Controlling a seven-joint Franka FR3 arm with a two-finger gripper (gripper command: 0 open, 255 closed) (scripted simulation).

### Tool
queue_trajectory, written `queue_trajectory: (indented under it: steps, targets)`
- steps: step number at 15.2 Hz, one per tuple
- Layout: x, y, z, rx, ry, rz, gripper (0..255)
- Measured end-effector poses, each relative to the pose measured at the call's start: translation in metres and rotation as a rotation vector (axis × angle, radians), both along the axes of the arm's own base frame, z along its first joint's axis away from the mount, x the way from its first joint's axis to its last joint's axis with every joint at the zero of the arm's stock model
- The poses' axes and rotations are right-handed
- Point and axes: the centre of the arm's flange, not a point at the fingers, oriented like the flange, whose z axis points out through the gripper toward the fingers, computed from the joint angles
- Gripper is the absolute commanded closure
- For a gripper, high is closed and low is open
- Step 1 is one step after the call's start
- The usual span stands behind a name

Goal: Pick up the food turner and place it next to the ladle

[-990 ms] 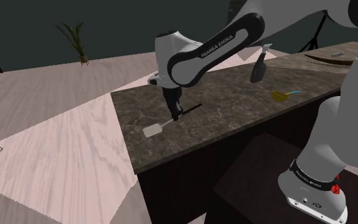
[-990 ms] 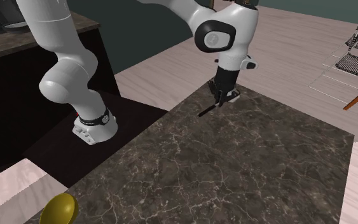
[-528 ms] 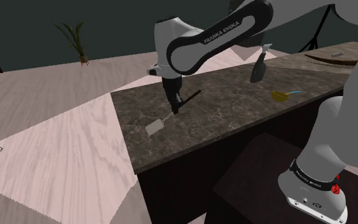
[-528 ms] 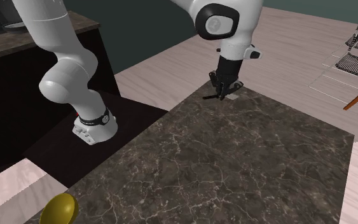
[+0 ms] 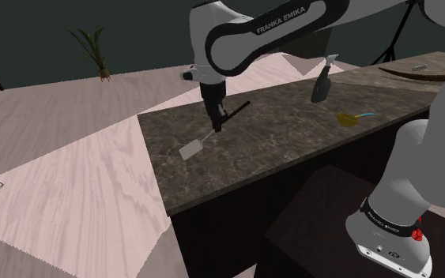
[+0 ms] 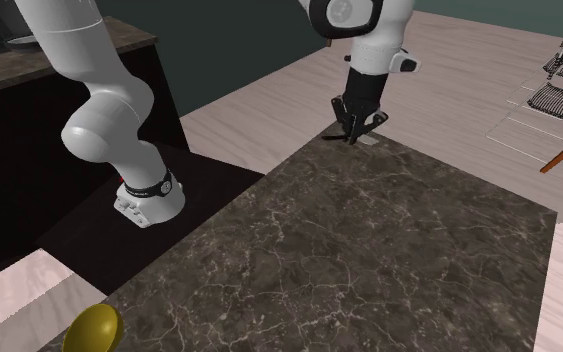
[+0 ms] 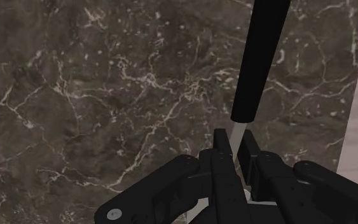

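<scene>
Carrying the food turner (image 5: 189, 149), its neck pinched in the jaws of the gripper (image 7: 236, 147), well apart from the yellow ladle (image 5: 347, 118); next, swinging over and lowering beside it.

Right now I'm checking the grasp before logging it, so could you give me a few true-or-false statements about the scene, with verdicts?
1. The pincer is shut on the food turner. True.
2. The food turner's handle is white. False: the handle is black and the blade is pale.
3. The yellowish ladle lies on the dark marble counter. True.
4. The food turner touches the ladle. False: they are well apart, and the ladle lies further toward the shoulder view's right.
5. The spray bottle stands on the floor. False: it stands on the counter, beyond the ladle.
</scene>
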Motion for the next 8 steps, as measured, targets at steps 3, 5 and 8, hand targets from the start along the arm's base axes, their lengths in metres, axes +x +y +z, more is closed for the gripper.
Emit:
queue_trajectory:
  steps: [3,5,8]
  targets:
    - [-0.001,-0.001,0.017,0.0,0.0,0.0,255]
    - [-0.003,-0.017,0.021,0.0,0.0,0.0,255]
    - [-0.006,-0.056,0.02,0.0,0.0,-0.001,255]
